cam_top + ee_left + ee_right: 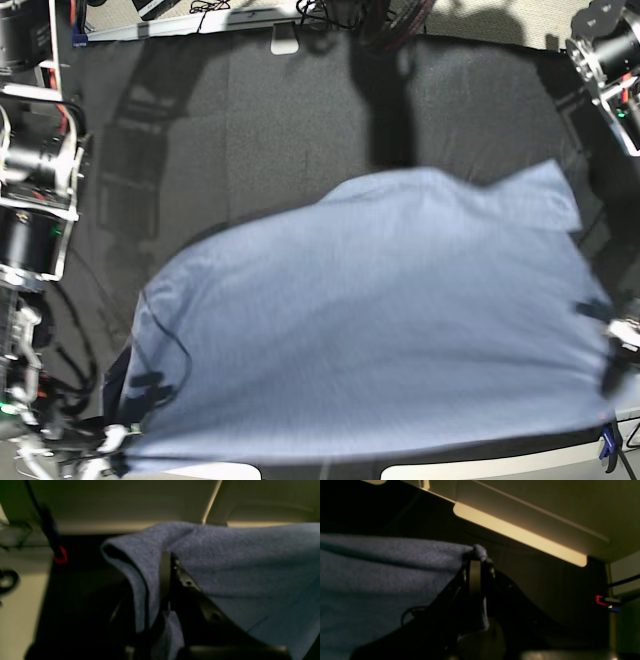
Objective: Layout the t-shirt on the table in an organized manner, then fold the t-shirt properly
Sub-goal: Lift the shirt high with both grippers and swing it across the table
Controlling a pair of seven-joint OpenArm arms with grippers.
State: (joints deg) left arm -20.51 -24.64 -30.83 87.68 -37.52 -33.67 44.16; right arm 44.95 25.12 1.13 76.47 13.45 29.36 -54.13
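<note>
The blue-grey t-shirt hangs stretched over the near half of the black table, its plain side up and a sleeve pointing to the far right. My left gripper is shut on a fold of the t-shirt at its right edge, seen in the base view at the left gripper. My right gripper is shut on a corner of the t-shirt, which pokes out above the fingertips; in the base view the right gripper sits at the shirt's near-left corner.
A red clamp grips the table's edge in the left wrist view, and a red and blue clamp shows in the right wrist view. A blue clamp sits at the near right edge. Cables lie beyond the far edge.
</note>
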